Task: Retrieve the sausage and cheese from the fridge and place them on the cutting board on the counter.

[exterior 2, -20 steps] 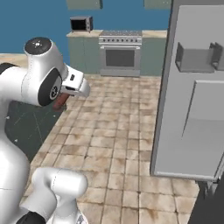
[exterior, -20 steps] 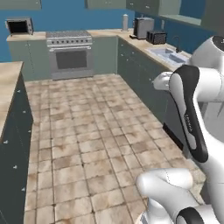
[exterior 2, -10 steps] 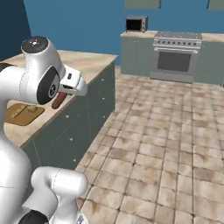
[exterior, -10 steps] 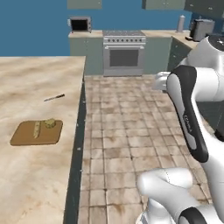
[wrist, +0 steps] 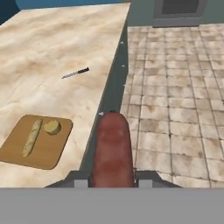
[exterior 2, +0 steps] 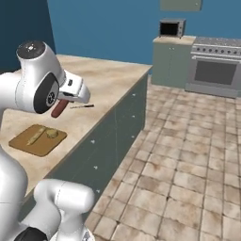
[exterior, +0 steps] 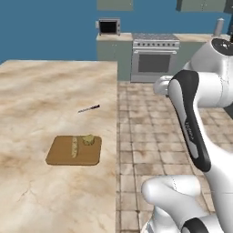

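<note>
From the hand view I have the claw [wrist: 112, 177] closed on the sausage [wrist: 112, 151], its dark red length running straight out from between the fingertips and hanging over the dark front edge of the surface [wrist: 52, 57], partly above the tiled floor [wrist: 175, 96]. In the right base view the sausage [exterior 2: 60, 108] pokes out below the white wrist, held up in the air above the beige marbled surface [exterior 2: 101, 77] and well apart from the cutting board [exterior 2: 23, 143]. The board [exterior: 61, 157] lies flat on the surface [exterior: 45, 91], a short way in from the edge. On it I see the pale yellow cheese [exterior: 88, 140] sitting near the far right corner, and just beside it a pale tan stick [exterior: 74, 146] lying lengthwise on the wood; in the hand view the cheese [wrist: 52, 127] and the stick [wrist: 31, 137] lie close together, and I cannot tell whether they touch. Farther back on the surface, apart from the board, rests a small knife [exterior: 89, 108] with a dark handle. Across the floor stands a grey stove [exterior: 154, 57] with a microwave [exterior: 109, 27] on the cabinet beside it, against a blue wall.
</note>
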Robot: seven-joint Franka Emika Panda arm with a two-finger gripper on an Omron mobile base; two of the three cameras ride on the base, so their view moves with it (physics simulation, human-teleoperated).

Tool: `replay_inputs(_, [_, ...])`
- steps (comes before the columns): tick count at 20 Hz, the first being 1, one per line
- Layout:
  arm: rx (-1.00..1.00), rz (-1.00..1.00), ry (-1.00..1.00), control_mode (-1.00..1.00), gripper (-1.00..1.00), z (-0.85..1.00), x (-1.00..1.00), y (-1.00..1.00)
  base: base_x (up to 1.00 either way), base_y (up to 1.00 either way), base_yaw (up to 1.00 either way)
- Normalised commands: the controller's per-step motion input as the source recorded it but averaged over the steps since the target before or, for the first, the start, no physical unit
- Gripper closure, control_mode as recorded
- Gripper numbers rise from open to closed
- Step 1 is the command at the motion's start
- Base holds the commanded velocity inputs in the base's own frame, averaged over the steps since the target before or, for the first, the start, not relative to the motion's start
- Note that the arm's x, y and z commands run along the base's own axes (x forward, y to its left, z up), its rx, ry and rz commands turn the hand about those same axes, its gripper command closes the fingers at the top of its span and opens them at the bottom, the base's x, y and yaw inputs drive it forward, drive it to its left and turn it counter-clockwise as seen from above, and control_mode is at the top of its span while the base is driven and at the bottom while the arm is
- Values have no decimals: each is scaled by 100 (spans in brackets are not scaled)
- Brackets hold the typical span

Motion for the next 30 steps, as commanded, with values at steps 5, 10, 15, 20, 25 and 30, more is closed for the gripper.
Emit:
replay_inputs(5, [0, 0, 0, 100, 100, 0, 0, 0, 70, 19, 20])
replay_inputs(10, [0, 0, 0, 100, 100, 0, 0, 0, 9, 42, 21])
replay_inputs(15, [0, 0, 0, 100, 100, 0, 0, 0, 20, 18, 20])
replay_inputs(20, [0, 0, 0, 100, 100, 0, 0, 0, 18, 37, 12])
replay_inputs(25, [-8, 10, 16, -100, 100, -16, 9, 24, 19, 34, 13])
replay_inputs(30, [-24, 25, 47, -100, 100, -21, 26, 72, 0, 0, 0])
